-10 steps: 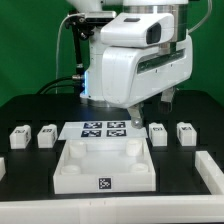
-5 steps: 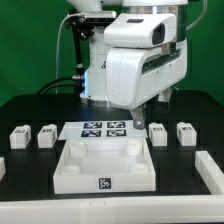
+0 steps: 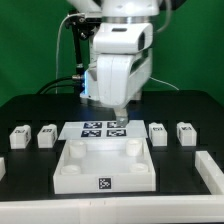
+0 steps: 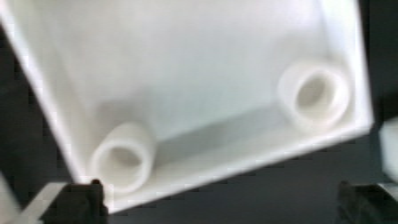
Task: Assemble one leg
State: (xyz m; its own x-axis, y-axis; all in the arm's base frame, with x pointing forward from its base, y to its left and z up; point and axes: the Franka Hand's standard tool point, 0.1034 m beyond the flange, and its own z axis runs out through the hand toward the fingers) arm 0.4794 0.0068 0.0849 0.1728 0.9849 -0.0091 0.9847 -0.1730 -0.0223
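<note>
Black table, legs flanking tabletop

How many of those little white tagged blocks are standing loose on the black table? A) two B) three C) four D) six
C: two legs stand at the exterior view's left of the tabletop, and two more at its right.

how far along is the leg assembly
Done: nothing; the four legs lie loose on the table, two on each side of the tabletop, whose visible sockets are empty. In hand: the open, empty tool hovers over the tabletop. Left: grasping a leg and seating it.
</note>
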